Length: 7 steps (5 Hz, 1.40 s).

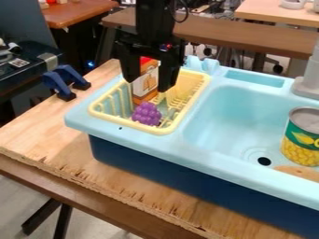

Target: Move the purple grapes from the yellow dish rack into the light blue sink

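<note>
The black gripper (149,85) hangs over the yellow dish rack (185,100), its two fingers open and apart. An orange and white box (145,86) with a red top stands in the rack, seen between the fingers and partly hidden by them. Whether either finger touches the box I cannot tell. Just below and in front of the box, a bunch of purple grapes (147,114) lies in the rack's near end.
The rack sits at the left of a light blue toy sink (215,126). A corn can (302,136) and a tan round thing (299,172) are in the basin, a grey faucet (308,79) at its back right. Blue clamps (65,80) stand at the wooden table's left edge.
</note>
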Each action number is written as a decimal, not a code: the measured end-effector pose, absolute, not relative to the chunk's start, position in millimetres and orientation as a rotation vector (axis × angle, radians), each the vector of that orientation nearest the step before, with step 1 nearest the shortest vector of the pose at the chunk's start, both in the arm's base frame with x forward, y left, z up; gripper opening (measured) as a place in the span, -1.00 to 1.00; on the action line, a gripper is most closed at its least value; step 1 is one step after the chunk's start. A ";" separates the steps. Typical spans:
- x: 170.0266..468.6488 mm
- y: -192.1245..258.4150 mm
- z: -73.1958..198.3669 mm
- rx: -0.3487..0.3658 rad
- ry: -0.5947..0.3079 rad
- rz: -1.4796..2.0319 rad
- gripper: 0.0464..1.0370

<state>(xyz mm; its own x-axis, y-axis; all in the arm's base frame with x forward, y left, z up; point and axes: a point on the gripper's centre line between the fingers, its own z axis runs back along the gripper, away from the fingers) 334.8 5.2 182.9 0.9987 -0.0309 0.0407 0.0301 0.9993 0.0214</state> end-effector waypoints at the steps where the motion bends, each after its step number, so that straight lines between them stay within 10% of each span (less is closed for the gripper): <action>1: 333.6 5.0 170.0 0.018 -0.001 -0.032 0.94; 7: 347.1 16.8 142.7 0.045 -0.093 0.076 0.94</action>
